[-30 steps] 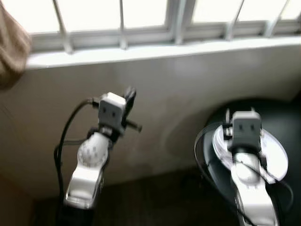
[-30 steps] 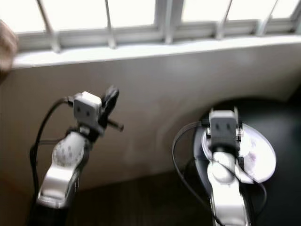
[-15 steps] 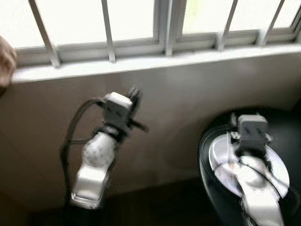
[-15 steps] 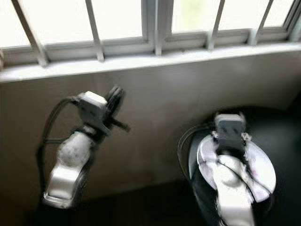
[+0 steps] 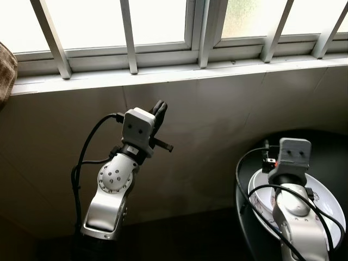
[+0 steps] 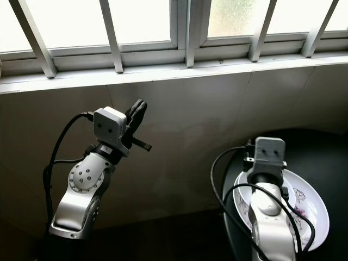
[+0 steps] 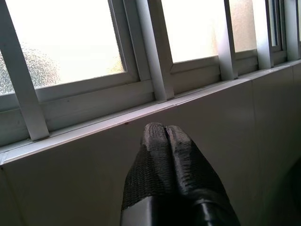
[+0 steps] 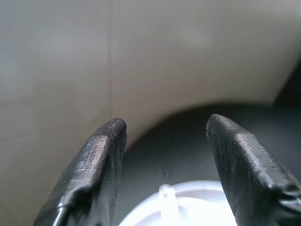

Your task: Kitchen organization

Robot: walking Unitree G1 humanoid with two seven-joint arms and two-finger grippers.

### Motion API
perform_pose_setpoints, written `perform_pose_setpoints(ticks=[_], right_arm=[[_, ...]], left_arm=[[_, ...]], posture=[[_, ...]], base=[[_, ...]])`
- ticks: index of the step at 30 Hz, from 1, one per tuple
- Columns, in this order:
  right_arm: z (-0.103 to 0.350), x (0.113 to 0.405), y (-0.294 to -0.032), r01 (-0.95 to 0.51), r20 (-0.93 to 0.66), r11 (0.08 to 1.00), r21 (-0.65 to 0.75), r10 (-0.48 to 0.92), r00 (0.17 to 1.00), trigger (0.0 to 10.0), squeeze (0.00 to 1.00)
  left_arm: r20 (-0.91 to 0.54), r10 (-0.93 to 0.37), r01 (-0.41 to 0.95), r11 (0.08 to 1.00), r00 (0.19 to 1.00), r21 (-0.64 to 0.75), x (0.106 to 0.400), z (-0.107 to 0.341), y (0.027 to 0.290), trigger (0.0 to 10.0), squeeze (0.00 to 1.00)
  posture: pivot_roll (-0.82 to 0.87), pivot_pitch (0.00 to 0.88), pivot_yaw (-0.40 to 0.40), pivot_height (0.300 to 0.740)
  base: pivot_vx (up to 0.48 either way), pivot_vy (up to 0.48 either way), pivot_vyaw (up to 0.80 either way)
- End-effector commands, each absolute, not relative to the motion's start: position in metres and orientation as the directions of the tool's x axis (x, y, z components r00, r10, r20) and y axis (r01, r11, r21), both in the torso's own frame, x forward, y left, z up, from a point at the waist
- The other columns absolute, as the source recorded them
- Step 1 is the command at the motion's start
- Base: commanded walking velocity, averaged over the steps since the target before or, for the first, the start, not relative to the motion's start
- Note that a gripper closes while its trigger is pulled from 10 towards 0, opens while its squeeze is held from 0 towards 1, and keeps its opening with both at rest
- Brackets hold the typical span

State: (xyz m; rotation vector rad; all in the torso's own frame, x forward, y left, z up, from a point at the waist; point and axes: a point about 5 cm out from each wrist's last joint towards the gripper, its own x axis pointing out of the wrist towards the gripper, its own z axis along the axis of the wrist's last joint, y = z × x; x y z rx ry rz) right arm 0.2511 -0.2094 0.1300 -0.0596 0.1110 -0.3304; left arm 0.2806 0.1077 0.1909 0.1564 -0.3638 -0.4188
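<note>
A white bowl (image 6: pixel 307 209) with a flower pattern sits on a round black table (image 6: pixel 326 152) at the right. My right arm reaches over the bowl, its wrist camera (image 6: pixel 270 149) hiding the fingers in the eye views. In the right wrist view my right gripper (image 8: pixel 164 125) is open, with the bowl's white rim (image 8: pixel 188 207) just below the gap and nothing between the fingers. My left gripper (image 5: pixel 158 110) is raised at the left, shut and empty. It points up at the pale wall under the window sill (image 5: pixel 163 73).
A barred window (image 5: pixel 130 32) runs across the top above the white sill. The pale tiled wall (image 5: pixel 217 119) stands close in front. Dark floor (image 5: pixel 179 234) lies below between the arms. A beige cloth (image 5: pixel 5 70) hangs at the far left edge.
The whole picture has shifted and sharpened, so the camera moved; the window now sits lower in the picture. Both arms keep much the same pose, the right one still over the bowl.
</note>
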Motion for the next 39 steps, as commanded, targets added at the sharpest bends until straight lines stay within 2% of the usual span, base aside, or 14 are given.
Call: perform_pose_setpoints(ticks=[1,5,7,12,17,24,30,39], right_arm=[[0.129,0.25,-0.212,0.314,-0.126,0.947,-0.065,-0.32,0.939,10.0,0.0],[0.116,0.249,-0.209,0.22,-0.232,0.972,-0.083,-0.233,0.944,10.0,0.0],[0.113,0.248,-0.214,0.235,-0.252,0.968,-0.084,-0.249,0.935,10.0,0.0],[0.106,0.249,-0.217,0.185,-0.337,0.983,-0.021,-0.181,0.924,10.0,0.0],[0.102,0.251,-0.23,0.2,-0.38,0.979,-0.047,-0.202,0.903,10.0,0.0],[0.098,0.251,-0.232,0.175,-0.428,0.983,-0.049,-0.179,0.886,10.0,0.0],[0.081,0.245,-0.233,0.185,-0.52,0.982,0.042,-0.137,0.843,10.0,0.0],[0.074,0.244,-0.237,0.186,-0.548,0.981,0.05,-0.129,0.826,10.0,0.0]], left_arm=[[0.301,-0.431,0.374,0.899,0.851,0.228,0.281,0.19,0.106,10.0,0.0],[0.299,-0.43,0.373,0.899,0.852,0.232,0.281,0.189,0.106,10.0,0.0],[0.297,-0.43,0.373,0.898,0.852,0.232,0.281,0.189,0.106,10.0,0.0],[0.299,-0.425,0.367,0.901,0.854,0.233,0.281,0.189,0.106,10.0,0.0],[0.304,-0.42,0.36,0.903,0.855,0.235,0.281,0.189,0.107,10.0,0.0],[0.303,-0.419,0.358,0.903,0.856,0.236,0.281,0.189,0.107,10.0,0.0],[0.3,-0.422,0.363,0.902,0.855,0.236,0.281,0.188,0.106,10.0,0.0],[0.299,-0.421,0.36,0.902,0.856,0.239,0.281,0.188,0.106,10.0,0.0]], posture=[[0.07,0.0,-0.028,0.74],[0.06,0.0,-0.027,0.74],[0.06,0.0,-0.027,0.74],[0.06,0.0,-0.03,0.74],[0.07,0.0,-0.035,0.74],[0.07,0.0,-0.036,0.74],[0.07,0.0,-0.033,0.74],[0.07,0.0,-0.036,0.74]], base=[[0.0,0.0,0.0],[0.0,0.0,0.0],[0.0,0.0,0.0],[0.0,0.0,0.0],[0.0,0.0,0.0],[0.0,0.0,0.0],[0.0,0.0,0.0],[0.0,0.0,0.0]])
